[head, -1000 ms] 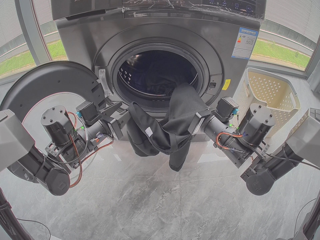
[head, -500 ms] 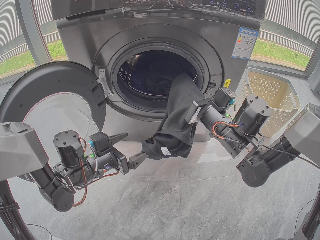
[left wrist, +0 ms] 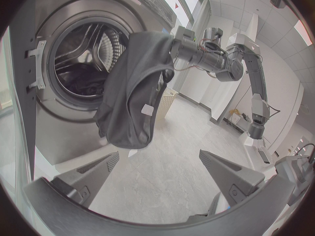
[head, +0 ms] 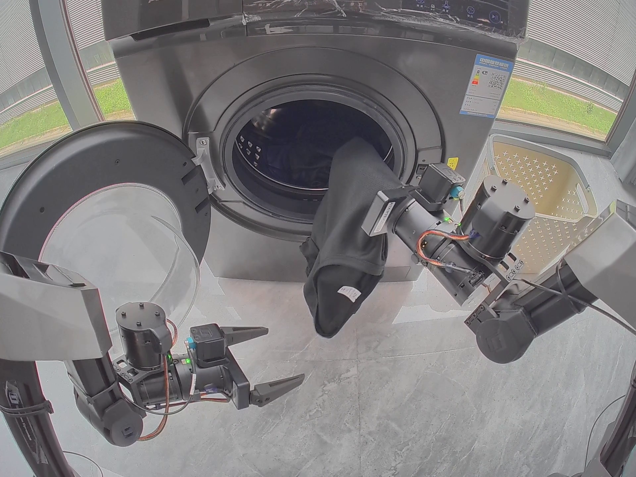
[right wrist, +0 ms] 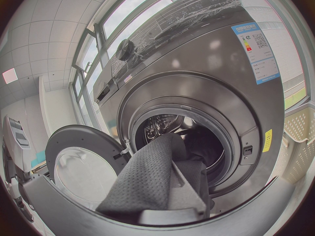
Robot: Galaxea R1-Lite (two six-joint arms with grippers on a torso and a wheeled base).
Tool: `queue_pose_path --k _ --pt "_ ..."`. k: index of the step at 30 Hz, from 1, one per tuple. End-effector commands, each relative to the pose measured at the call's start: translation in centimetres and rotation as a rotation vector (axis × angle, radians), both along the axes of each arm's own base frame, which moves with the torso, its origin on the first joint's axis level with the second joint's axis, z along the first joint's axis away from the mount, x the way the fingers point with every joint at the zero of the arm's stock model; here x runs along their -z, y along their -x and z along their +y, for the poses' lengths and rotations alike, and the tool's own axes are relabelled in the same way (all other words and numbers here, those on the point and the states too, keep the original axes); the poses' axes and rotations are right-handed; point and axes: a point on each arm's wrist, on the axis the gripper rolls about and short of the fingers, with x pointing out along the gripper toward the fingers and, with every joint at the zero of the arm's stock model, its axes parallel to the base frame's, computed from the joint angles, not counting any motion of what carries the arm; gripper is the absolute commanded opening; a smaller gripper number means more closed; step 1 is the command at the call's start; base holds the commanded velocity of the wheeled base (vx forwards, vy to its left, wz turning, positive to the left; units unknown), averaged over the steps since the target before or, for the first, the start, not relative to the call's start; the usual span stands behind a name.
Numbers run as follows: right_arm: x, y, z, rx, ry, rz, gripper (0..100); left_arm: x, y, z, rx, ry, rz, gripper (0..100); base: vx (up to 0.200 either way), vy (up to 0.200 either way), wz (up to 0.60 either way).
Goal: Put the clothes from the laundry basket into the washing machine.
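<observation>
Black garment (head: 348,233) clamped in right gripper (head: 363,197), cloth draped over the closed fingers and hiding most of them; top end raised to lower right of drum opening (head: 291,147), cannot tell whether past the rim; rest hanging down front of washing machine (head: 298,54), low end with white tag (head: 348,293) clear of floor (head: 384,405); right gripper just in front of the opening, arm running back to the right; more dark clothes (left wrist: 80,82) lying inside drum; left gripper (head: 285,354) in the air well above floor, spread wide, holding nothing, well apart from garment, down and left of it; round door (head: 99,167) swung open to left of machine, above left arm; cream laundry basket (head: 563,187) on floor right of machine, behind right arm
</observation>
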Motion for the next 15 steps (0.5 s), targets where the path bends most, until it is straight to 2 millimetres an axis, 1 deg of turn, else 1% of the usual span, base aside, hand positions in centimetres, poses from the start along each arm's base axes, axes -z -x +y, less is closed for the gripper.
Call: queue_pose_path --k 1,5,8,9,10,12,15 --pt "-0.2 -0.1 0.1 -0.001 -0.005 -0.006 0 0.6 0.2 0.0 0.004 -0.011 0.022 100 0.000 0.000 0.00" --pt "0.1 0.2 0.4 -0.011 0.000 0.004 0 -1.2 -1.4 -0.6 -0.013 0.039 -0.062 100 0.000 0.000 0.00" --pt "0.4 0.4 0.6 -0.017 0.006 0.013 0 -2.9 -1.5 -1.1 -0.016 0.078 -0.118 100 0.000 0.000 0.00" --pt "0.4 0.5 0.8 -0.021 0.006 0.014 0 -3.6 -1.4 -1.5 -0.010 0.100 -0.131 100 0.000 0.000 0.00" --pt "0.4 0.6 0.9 -0.023 0.007 0.016 0 -3.9 -1.5 -1.7 -0.008 0.111 -0.137 100 0.000 0.000 0.00" --pt "1.2 0.4 1.2 -0.026 0.018 0.030 0 -5.4 -2.3 -3.2 -0.020 0.181 -0.162 100 0.000 0.000 0.00" --pt "1.4 0.8 1.9 -0.041 0.022 0.034 0 -6.6 -3.0 -4.8 -0.037 0.239 -0.189 100 0.000 0.000 0.00"
